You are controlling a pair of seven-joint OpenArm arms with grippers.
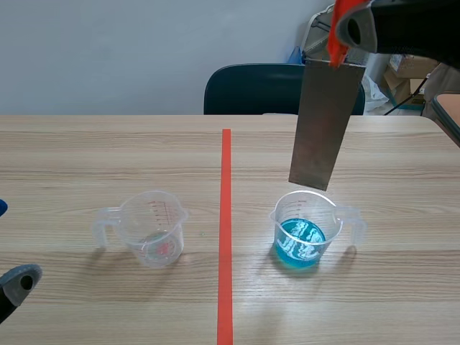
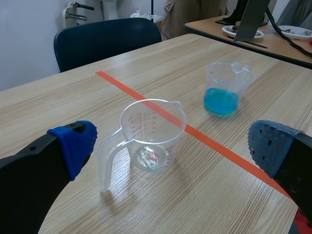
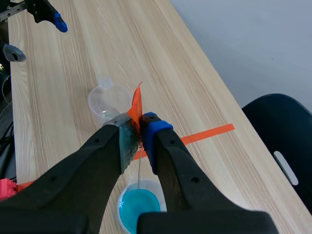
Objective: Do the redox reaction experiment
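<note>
The flat grey metal strip (image 1: pixel 325 126) is clamped at its top edge by the right pincer (image 3: pixel 141 129). It is judged stiff, light and slippery.

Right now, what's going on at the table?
The right gripper is shut on a metal plate by its orange tab, hanging it upright over the blue cup. The plate's lower edge is near the rim, not in the liquid. The left gripper is open and holds nothing, with the empty cup just ahead of it, on the same side of the tape line.
</note>
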